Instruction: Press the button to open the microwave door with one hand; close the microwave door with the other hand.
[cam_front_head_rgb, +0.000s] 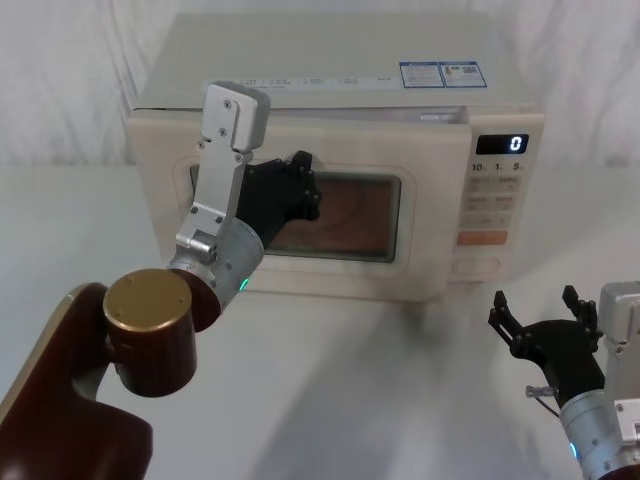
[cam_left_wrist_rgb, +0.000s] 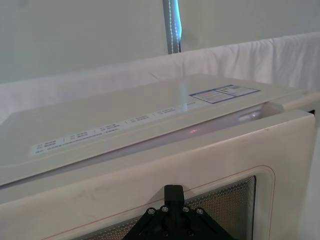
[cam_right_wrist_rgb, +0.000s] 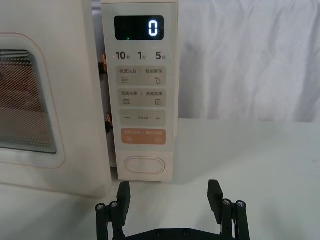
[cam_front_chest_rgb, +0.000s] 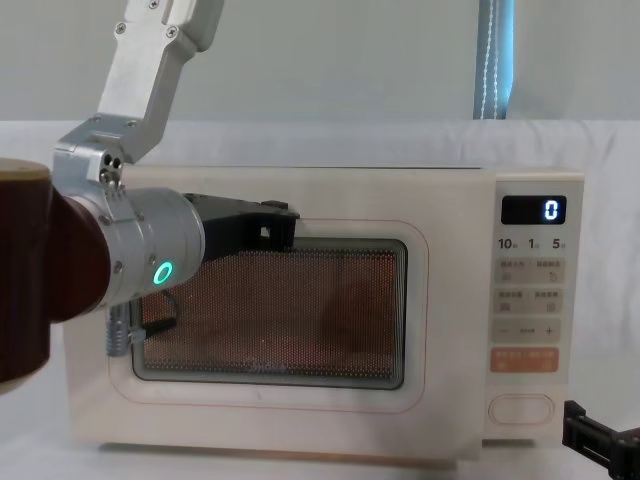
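The left black claw (cam_front_head_rgb: 300, 185) presses the large cream microwave door (cam_front_head_rgb: 420, 215), its fingers' state unclear; the door sits slightly ajar. The right black claw (cam_right_wrist_rgb: 170, 192) hovers spread before the wide cream pill-shaped button (cam_right_wrist_rgb: 144, 165).

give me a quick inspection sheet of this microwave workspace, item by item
surface: white table carries the microwave, set against a white cloth backdrop
microwave door: slightly ajar; a gap shows at the latch edge beside the control panel
button: wide cream key at the panel's bottom, untouched
display: reads 0
clutter: nothing seen
left gripper: against the door's front, at the window's upper left
right gripper: open, low over the table in front of the button, apart from it
cables: a thin wire loop by the left wrist
surroundings: pale wall, a blue-lit strip behind
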